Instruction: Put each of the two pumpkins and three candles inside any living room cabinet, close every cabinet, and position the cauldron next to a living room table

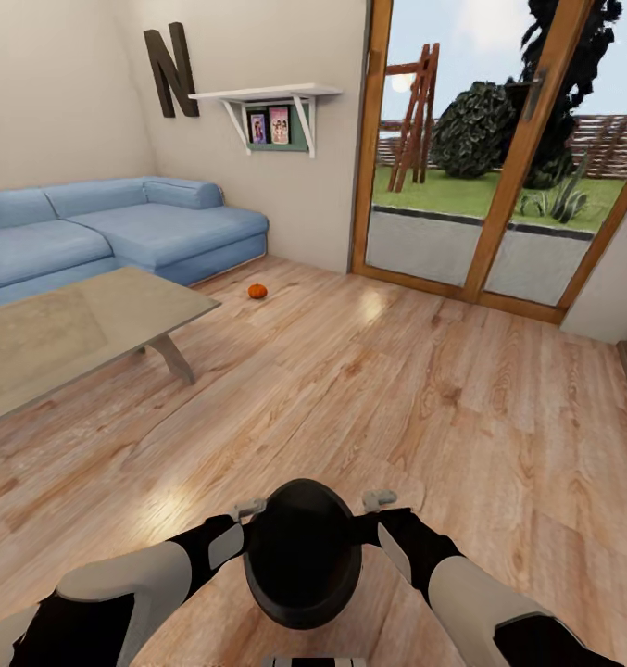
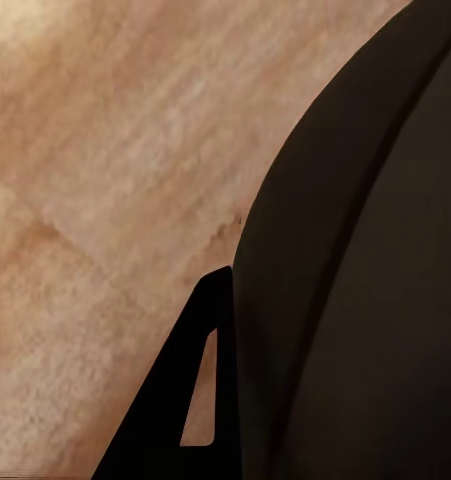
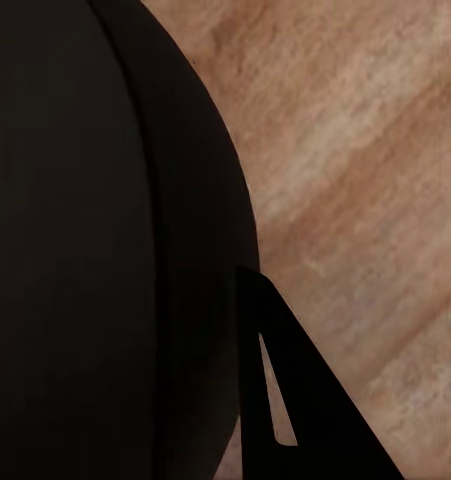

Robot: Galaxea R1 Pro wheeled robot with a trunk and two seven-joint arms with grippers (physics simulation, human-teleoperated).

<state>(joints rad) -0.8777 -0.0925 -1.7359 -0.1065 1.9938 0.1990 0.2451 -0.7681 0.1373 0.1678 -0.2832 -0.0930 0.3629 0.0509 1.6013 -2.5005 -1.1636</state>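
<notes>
Overhead, wood floor [image 1: 424,389] spreads wide — both grippers press the cauldron [image 1: 302,554]; finger spread unclear.

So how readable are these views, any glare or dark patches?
Head view: sharp, with bright glare patches on the floor near the glass doors. Both wrist views: soft floor texture, half blacked out by the cauldron with no surface detail.

black cauldron [image 1: 302,554] upright, pumpkin [image 1: 257,291] on floor

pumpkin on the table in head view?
No. The pumpkin sits on the wood floor beyond the table, near the blue sofa.
</notes>
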